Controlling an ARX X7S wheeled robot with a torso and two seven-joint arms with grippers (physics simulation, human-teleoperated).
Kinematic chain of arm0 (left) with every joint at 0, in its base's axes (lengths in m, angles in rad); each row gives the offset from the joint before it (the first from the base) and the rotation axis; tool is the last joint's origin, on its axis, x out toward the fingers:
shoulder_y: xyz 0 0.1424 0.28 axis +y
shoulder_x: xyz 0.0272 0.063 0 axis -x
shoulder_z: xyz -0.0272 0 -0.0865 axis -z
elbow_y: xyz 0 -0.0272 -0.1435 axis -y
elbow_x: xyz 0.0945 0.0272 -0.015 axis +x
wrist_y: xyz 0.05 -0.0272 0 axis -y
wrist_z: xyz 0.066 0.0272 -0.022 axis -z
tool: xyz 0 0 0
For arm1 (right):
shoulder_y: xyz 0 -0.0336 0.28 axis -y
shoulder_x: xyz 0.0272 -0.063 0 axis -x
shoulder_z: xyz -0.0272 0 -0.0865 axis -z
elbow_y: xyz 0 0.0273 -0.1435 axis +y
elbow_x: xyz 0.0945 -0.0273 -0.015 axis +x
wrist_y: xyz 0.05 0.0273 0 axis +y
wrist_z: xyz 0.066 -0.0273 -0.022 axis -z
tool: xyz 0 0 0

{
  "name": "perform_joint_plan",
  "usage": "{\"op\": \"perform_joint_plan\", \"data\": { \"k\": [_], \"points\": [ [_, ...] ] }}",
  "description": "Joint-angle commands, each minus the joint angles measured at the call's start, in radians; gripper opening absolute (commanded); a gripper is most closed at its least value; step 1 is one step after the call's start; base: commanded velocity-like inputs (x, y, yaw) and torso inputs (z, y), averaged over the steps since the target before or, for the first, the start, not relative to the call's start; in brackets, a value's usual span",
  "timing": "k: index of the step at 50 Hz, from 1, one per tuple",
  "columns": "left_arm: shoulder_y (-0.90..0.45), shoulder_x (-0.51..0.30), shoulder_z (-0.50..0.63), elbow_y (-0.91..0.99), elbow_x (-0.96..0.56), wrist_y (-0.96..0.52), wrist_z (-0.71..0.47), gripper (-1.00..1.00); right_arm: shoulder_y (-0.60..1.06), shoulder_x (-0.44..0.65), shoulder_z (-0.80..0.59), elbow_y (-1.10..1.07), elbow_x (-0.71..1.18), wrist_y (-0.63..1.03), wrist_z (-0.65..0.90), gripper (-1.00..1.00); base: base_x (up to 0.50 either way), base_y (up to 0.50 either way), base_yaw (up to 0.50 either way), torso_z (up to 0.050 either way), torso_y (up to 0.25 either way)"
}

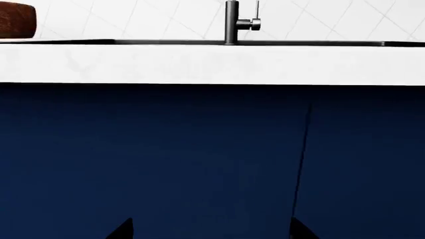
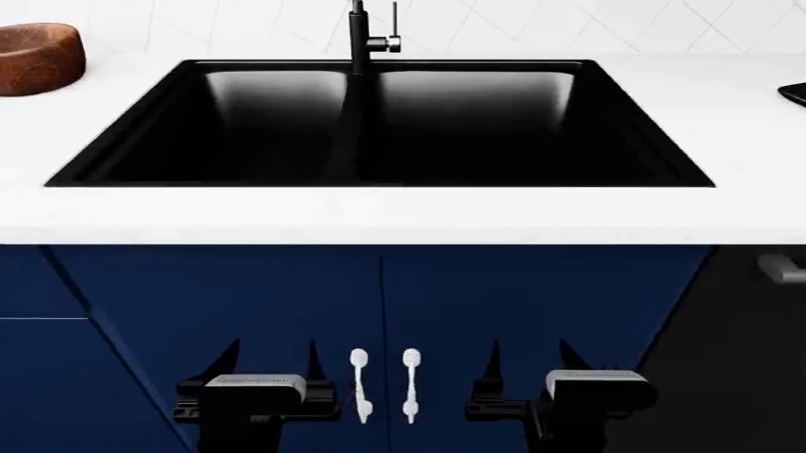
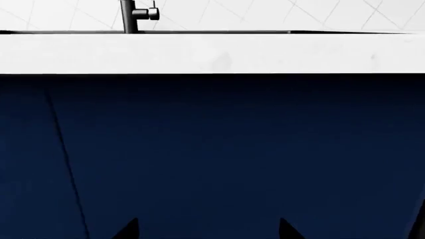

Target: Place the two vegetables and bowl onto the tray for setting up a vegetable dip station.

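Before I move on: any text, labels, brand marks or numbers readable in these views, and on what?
None. No readable text on the wooden bowl, the faucet, the black sink, the white counter, the blue cabinet doors or their white handles.

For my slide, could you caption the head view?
Both grippers, left and right, open below the black sink; wooden bowl far left.

No text, label, brand, number or sign can be read in any of the three views.
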Motion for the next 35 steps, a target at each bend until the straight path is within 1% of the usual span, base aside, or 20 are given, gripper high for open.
{"op": "perform_joint_plan", "data": {
  "k": [1,17,35],
  "points": [
    [-0.003,-0.014,0.015,-0.003,-0.017,0.004,-0.017,1.0,0.005,0.014,-0.019,0.0,0.009,0.008,0.02,1.0,0.0,0.5,0.0,0.0,0.0],
    [-0.009,-0.031,0.032,-0.018,-0.036,0.017,-0.036,1.0,0.005,0.031,-0.039,-0.004,0.029,0.01,0.04,1.0,0.0,0.5,0.0,0.0,0.0],
    [0.004,-0.047,0.052,0.028,-0.052,-0.008,-0.061,1.0,0.008,0.046,-0.06,-0.011,0.042,0.017,0.061,1.0,0.0,0.5,0.0,0.0,0.0]
  ]
}}
